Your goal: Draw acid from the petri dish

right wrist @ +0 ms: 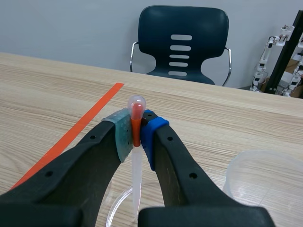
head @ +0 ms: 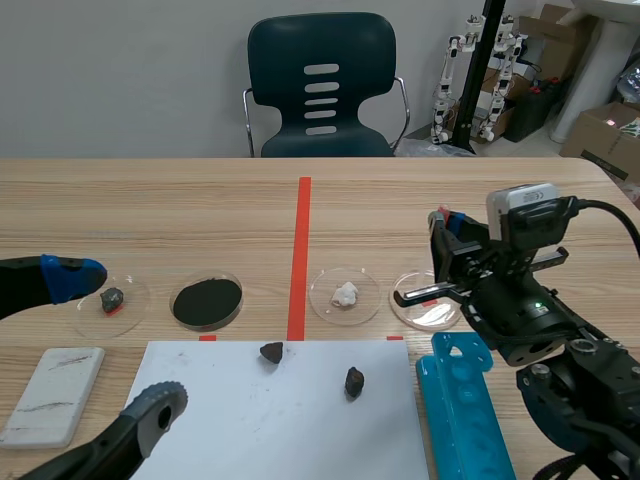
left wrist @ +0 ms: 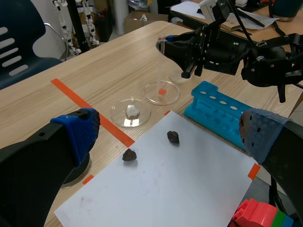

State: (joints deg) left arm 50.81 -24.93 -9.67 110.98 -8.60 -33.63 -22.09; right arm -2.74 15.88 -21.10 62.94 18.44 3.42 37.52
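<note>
Right gripper [right wrist: 136, 130] clamped on soft pipette [right wrist: 136, 172] at its bulb, stem aimed toward clear petri dish [head: 402, 314] beside blue rack [head: 465, 410]; pipette light and squashy, bulb looks the right hold; dish probably slides easily; left gripper [left wrist: 168, 136] fingers apart, holding nothing

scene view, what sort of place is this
Probably a robotics lab staged as a chemistry bench: clear round petri dishes, a clear plastic pipette, and white jointed robot arms on a black post behind the pale wooden table.
</note>
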